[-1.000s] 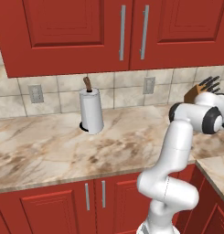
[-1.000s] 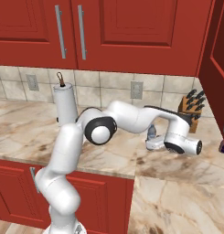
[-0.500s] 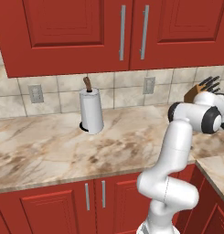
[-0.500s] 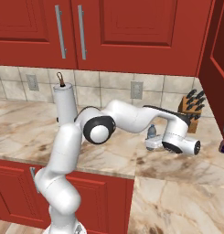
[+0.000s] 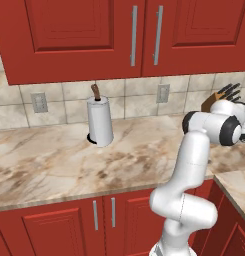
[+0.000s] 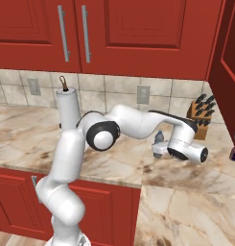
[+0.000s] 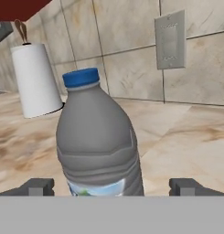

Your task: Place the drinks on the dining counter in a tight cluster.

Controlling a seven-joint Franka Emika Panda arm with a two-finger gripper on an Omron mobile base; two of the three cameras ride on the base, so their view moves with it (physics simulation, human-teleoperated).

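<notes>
Grey plastic bottle [image 7: 98, 141] upright on the counter [image 6: 114, 163].
I see my end effector [image 7: 111, 186] wide, straddling it, arm reaching right.

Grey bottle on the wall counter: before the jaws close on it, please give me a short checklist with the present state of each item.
1. Jaws open: ok; the gripper has one fingertip on each side of the grey bottle.
2. Bottle centred between the fingertips: ok, slightly toward one side in the hand view.
3. Bottle upright, blue cap on: ok.
4. Fingertips touching the bottle: not ok; gaps show on both sides.
5. Paper towel roll clear of the grip: ok, it stands well behind.
6. Knife block clear of the arm: cannot tell.
</notes>
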